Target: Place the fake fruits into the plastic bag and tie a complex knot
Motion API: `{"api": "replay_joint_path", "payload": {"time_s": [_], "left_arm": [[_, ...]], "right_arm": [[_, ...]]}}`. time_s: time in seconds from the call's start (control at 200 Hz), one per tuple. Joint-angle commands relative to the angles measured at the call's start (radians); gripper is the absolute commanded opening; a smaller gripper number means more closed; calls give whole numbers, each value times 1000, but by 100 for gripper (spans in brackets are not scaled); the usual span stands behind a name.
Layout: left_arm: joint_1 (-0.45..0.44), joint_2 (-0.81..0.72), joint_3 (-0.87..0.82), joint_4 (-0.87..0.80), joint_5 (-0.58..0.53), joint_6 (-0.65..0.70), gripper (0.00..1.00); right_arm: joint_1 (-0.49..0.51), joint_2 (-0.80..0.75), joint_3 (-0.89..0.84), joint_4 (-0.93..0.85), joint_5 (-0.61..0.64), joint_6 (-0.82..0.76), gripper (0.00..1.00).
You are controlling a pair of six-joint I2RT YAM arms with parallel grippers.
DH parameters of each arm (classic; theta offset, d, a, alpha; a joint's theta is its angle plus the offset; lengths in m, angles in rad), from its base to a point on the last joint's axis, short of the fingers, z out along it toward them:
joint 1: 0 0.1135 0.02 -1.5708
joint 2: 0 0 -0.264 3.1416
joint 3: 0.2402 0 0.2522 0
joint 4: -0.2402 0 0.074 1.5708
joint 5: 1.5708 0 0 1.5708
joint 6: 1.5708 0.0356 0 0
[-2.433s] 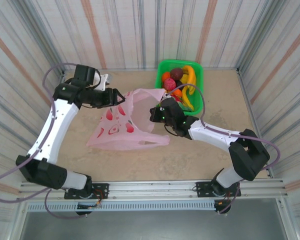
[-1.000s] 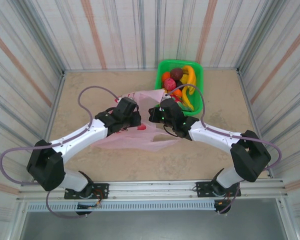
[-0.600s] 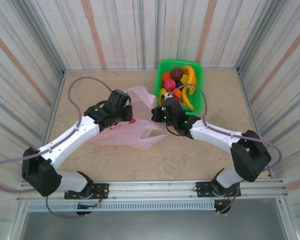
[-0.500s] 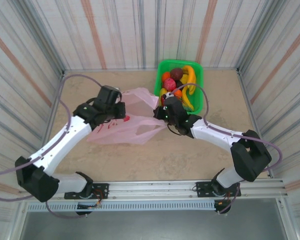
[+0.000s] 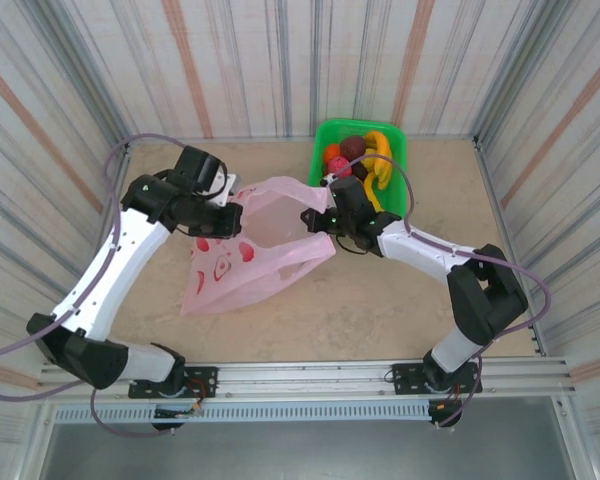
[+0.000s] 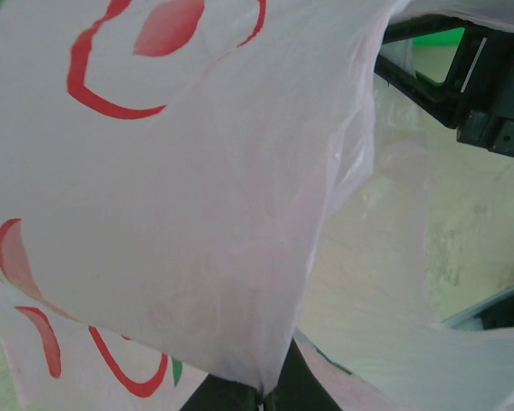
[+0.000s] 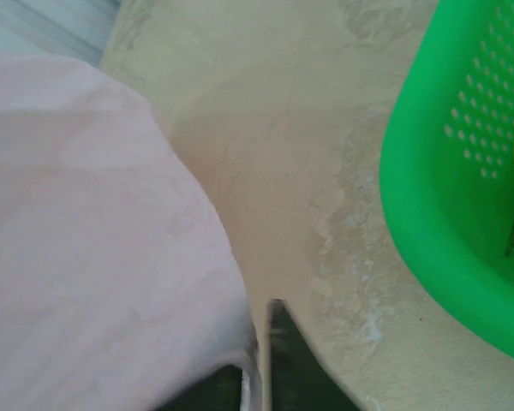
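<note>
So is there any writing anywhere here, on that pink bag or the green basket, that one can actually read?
No readable text anywhere.
The plastic bag bears only red printed curves and blobs with a touch of green; I can make out no letters.
The green basket shows no label.

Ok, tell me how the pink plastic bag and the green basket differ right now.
The plastic bag is thin, translucent pink film with red prints; the green basket is rigid, with perforated walls. The bag sags, its rim pinched in the left gripper; the basket stands by itself on the table. The fake fruits lie in the basket; the bag looks empty. Both are open-topped and sit side by side.
</note>
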Motion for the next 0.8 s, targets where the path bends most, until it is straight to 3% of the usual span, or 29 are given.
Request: {"api": "replay_joint_path", "payload": {"time_s": [0.0,0.24,0.371,0.796], "left_arm": [[54,13,34,-12,125,-33,0],[128,48,23,48,250,-111,0],[151,55,17,81,295,-128,0],[188,49,-1,144,366,-166,0]], "right_arm": [[-20,-20,-17,-26,-80,-49,27],[-66,-111,-90,-62,-142,-138,64],[-82,-177,-128,-83,-151,-191,79],[-196,-485,-278,-152,-275,-435,99]]}}
